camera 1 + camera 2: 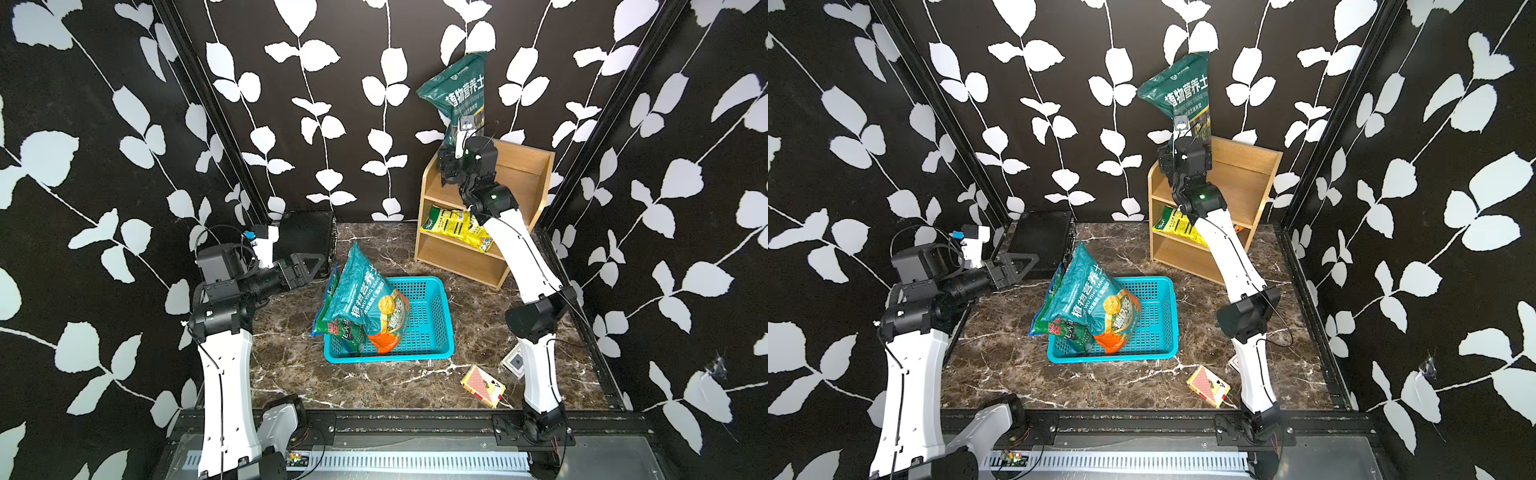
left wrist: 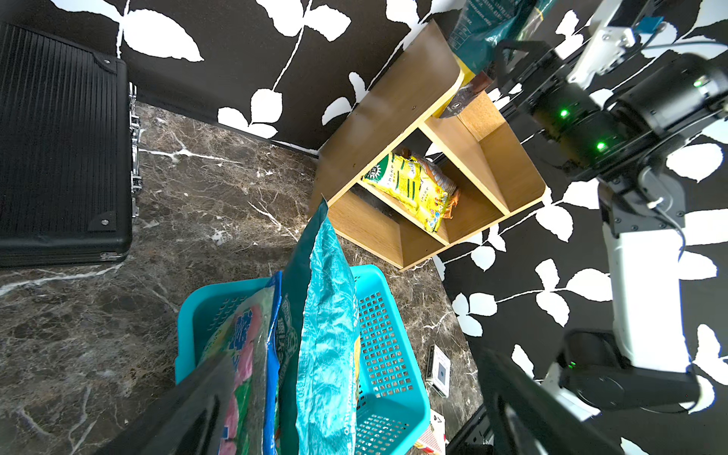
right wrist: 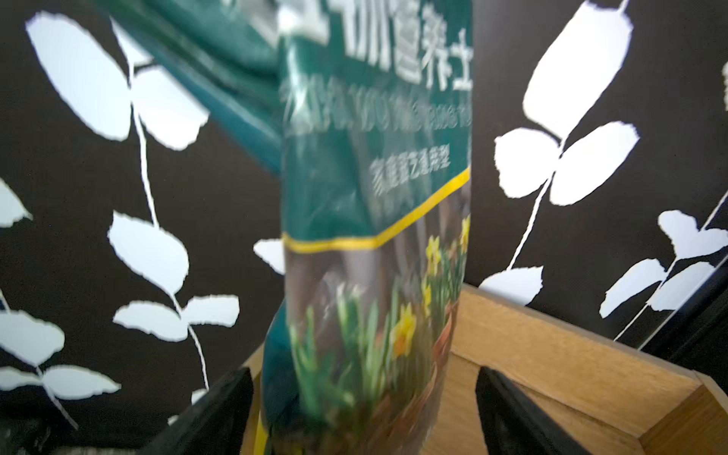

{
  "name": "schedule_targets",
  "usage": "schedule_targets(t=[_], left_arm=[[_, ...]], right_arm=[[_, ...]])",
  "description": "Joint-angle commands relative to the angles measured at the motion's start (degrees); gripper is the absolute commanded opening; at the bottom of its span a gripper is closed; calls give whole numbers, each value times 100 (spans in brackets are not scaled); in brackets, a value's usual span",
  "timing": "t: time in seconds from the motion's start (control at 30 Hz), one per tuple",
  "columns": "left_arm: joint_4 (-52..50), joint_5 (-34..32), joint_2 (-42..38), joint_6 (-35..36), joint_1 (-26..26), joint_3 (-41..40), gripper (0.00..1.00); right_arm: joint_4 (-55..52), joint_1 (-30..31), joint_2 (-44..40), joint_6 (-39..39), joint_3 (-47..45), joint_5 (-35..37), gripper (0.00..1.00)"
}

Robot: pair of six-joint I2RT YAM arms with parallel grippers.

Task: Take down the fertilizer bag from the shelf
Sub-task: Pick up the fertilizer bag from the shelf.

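A dark green fertilizer bag (image 1: 457, 87) (image 1: 1183, 91) stands upright on the top tier of the light-brown wooden shelf (image 1: 523, 178) (image 1: 1246, 178) at the back right. My right gripper (image 1: 445, 166) (image 3: 362, 413) is up at that tier, open, with its black fingers (image 3: 220, 413) on either side of the bag's lower part (image 3: 374, 275). A gap shows on both sides. My left gripper (image 1: 309, 266) (image 2: 354, 413) hangs open over the left of the table, near the black case, with nothing between its fingers.
A yellow bag (image 1: 453, 226) lies on the shelf's middle tier. A blue basket (image 1: 436, 332) at mid-table holds teal and green bags (image 1: 365, 299). A black case (image 1: 307, 237) stands at the back left. A card box (image 1: 484, 386) and a small white box (image 1: 515, 361) lie front right.
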Motion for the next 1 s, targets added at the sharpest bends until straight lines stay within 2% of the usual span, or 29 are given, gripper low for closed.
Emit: schedule_targets(t=[0.0,0.07,0.13,0.2,0.27,0.33,0.4,0.57,0.63,0.7,0.77,0.83,0.87,0.97], left_arm=[[151,131,-9,-20,19,-93,99],[154,131,-5,-22,22,-99,99],[163,131,-9,-25,26,-101,99],[168,141,-7,-31,25,-106,99],[186,152,-9,-34,18,-111,99],[200,152,-15,-56,23,-119,99],[208,157,-12,-57,20,-128,99],[225,179,1,-61,20,-131,99],[234,182,0,-74,18,-129,99],[233,182,7,-74,22,-128,99],[234,189,6,-73,23,-128,99],[245,192,17,-83,26,-136,99],[243,194,12,-90,22,-137,99],[264,203,13,-99,20,-145,99]], right_arm=[[1256,177,-650,116,-983,-37,100],[1134,187,-498,123,-682,259,100],[512,178,57,44,383,563,100],[-227,169,851,-123,1832,757,100],[-409,173,1329,-320,2554,856,100],[62,175,1329,-537,2219,1072,96],[778,125,1162,-709,1566,1455,78],[431,-192,1333,-333,1784,1037,41],[537,-188,1248,-498,1611,921,23],[841,-95,1019,-740,1213,1066,12],[1648,108,659,-1300,467,1560,6],[2622,332,278,-1949,-369,1787,5],[2897,435,125,-2165,-649,1810,1],[3146,743,-100,-2635,-994,1956,0]])
